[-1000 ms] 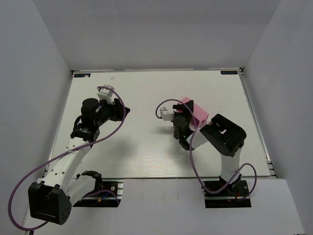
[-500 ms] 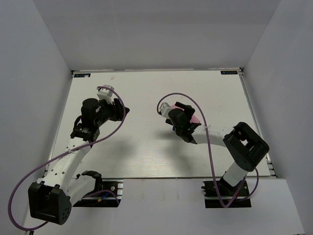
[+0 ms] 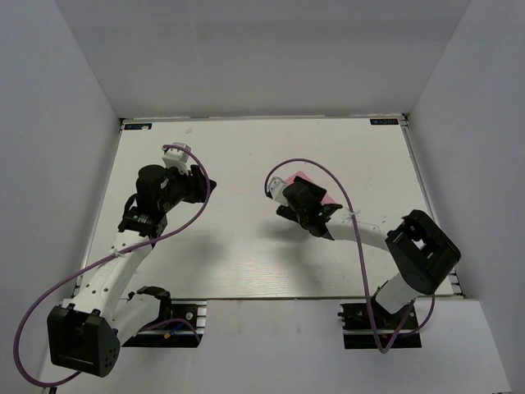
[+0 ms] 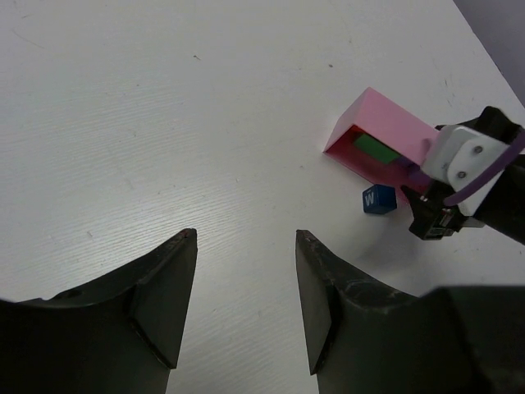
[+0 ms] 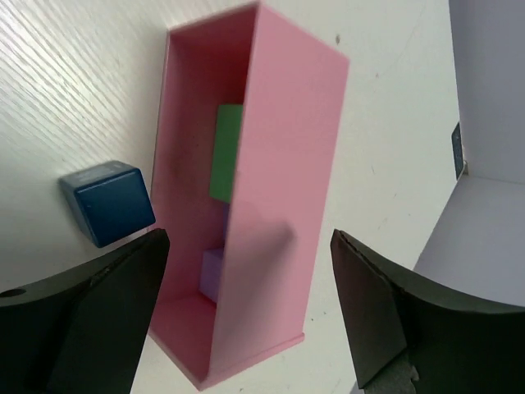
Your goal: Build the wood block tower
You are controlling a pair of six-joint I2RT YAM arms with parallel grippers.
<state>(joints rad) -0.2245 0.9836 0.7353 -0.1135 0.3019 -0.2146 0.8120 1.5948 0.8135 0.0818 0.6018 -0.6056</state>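
Two grippers over the table (image 3: 246, 246): left gripper (image 3: 205, 185) sits left of centre. Right gripper (image 3: 312, 197) hangs over the pink box (image 3: 301, 178), right of centre and well off every edge. Cubes can't be seen from above.

Left wrist: left jaws part-way apart, holding nothing. Box lies on its side with a green cube (image 4: 376, 150) inside. Blue cube (image 4: 379, 199) is on the table just beside the open face.

Right wrist: right jaws spread wide, astride the box, apparently not touching it. Green cube and purple cube (image 5: 215, 275) are inside, blue outside. No tower stacked yet.

Likely step: empty the box. Centre the jaws across its walls and keep the open-side jaw clear of the blue cube. Close gently, then tilt the open face down slowly so the cubes slide out without scattering.
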